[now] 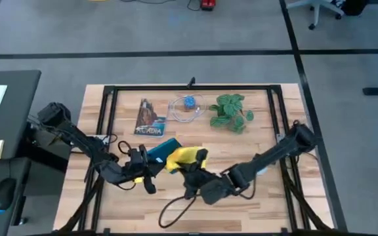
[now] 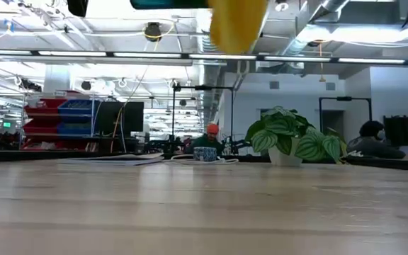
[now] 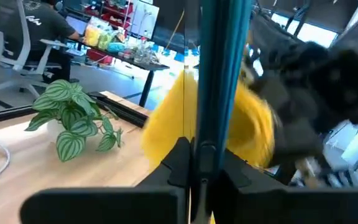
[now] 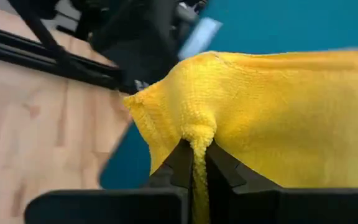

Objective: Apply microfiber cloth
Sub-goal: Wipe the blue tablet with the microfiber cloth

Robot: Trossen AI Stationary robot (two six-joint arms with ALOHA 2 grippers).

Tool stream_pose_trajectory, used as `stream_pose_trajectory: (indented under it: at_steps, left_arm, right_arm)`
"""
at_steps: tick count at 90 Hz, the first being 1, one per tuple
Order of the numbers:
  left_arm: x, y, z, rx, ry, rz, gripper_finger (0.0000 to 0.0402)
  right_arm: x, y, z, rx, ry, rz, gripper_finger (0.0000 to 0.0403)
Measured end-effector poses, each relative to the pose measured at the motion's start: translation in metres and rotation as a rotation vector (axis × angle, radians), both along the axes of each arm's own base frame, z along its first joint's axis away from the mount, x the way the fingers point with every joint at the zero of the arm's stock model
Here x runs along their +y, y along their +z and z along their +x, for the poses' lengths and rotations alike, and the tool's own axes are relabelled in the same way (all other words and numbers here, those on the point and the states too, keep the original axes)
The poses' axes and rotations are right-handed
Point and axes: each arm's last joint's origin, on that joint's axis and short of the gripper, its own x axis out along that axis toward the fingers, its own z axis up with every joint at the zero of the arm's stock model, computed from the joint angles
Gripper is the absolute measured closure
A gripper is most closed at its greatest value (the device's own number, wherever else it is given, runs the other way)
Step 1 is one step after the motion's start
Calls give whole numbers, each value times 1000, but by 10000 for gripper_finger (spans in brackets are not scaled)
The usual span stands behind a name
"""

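This is a robotics lab in an open industrial hall. Bare ceiling ducts and strip lights run overhead, and red and blue parts bins stand at nine o'clock across the room. A wooden counter sits in a black frame on grey concrete marked with dark tape lines. A person works at a cluttered desk beyond.

Yellow microfiber cloth, bunched, held aloft
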Motion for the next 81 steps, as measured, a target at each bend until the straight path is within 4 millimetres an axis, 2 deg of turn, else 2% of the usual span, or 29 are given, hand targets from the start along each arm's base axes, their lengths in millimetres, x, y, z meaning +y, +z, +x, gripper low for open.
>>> stream_pose_trajectory:
  at_steps: [8, 27, 54, 67, 81]
  left_arm:
    - [1, -1, 0, 5, 8, 5, 393]
    - [0, -1, 0, 7, 3, 7, 393]
    - [-3, -3, -2, 29, -11, 24, 393]
    - [-4, -4, -2, 30, -26, 15, 393]
    - [-4, -6, -2, 43, -31, 17, 393]
  right_arm:
    - [0, -10, 10, -23, 1, -8, 398]
    - [0, -11, 18, -82, 6, 1, 398]
    - [6, -13, -3, 58, -175, -200, 398]
    - [8, -3, -13, 47, -178, -185, 398]
    - [3, 9, -9, 14, -167, -188, 398]
